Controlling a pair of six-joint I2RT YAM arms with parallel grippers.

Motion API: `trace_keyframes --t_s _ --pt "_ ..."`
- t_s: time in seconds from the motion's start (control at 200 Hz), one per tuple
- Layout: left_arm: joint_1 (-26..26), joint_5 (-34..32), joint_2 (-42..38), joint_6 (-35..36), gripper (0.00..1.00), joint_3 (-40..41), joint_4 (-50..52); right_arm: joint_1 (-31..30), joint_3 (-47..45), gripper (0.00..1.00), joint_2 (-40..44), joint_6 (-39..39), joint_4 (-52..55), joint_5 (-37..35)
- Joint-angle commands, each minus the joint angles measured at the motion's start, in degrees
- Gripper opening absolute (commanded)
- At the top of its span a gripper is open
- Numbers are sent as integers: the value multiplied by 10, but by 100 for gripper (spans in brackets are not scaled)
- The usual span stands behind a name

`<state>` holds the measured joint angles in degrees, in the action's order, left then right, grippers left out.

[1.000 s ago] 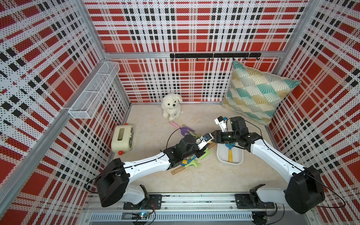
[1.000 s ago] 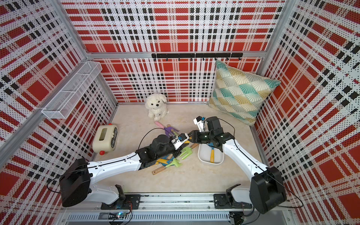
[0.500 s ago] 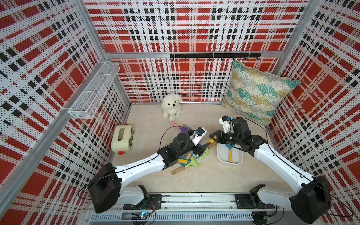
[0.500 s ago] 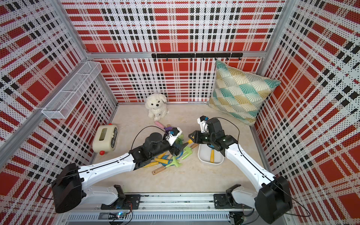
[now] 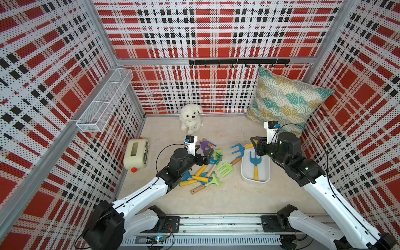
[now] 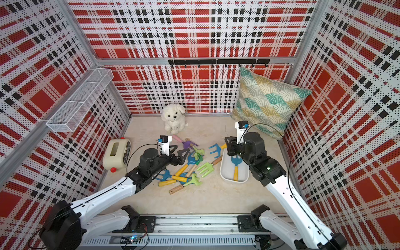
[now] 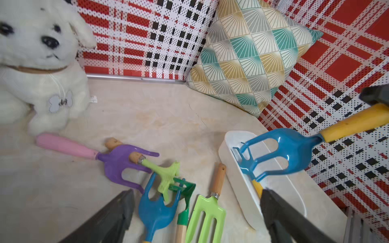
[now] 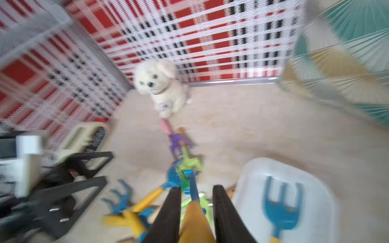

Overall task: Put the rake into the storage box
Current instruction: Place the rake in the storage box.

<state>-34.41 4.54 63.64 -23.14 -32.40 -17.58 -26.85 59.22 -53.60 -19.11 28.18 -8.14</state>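
Right pincer [image 5: 254, 144] grips rake [image 5: 237, 149] handle | head points toward left pincer [image 6: 179, 152], spread wide

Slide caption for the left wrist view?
Right gripper holds a blue rake at the storage box edge; left gripper open.

A white plush dog [image 5: 190, 118] sits upright, well apart from a patterned pillow [image 5: 285, 101] and a cream gadget [image 5: 136, 154].
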Motion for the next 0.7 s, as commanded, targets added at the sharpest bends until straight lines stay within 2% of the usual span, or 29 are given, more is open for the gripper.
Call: trace_keyframes --t_s 0.0,0.14,0.321,0.516,0.611,0.696 --pt "17 17 14 -56 99 13 -26 -9 -10 0 -8 153 8 -234" --pt "38 17 17 -71 99 32 -39 -19 -14 0 -27 206 -15 -297" --pt "49 19 12 -79 99 53 -53 -24 -17 0 -56 235 -47 -249" --pt "49 18 9 -84 99 63 -58 -68 -25 0 -95 276 -61 -218" --pt "51 15 4 -88 99 68 -58 -92 -33 0 -116 291 -65 -221" --pt "54 12 1 -93 99 72 -58 -114 -40 0 -136 314 -72 -254"
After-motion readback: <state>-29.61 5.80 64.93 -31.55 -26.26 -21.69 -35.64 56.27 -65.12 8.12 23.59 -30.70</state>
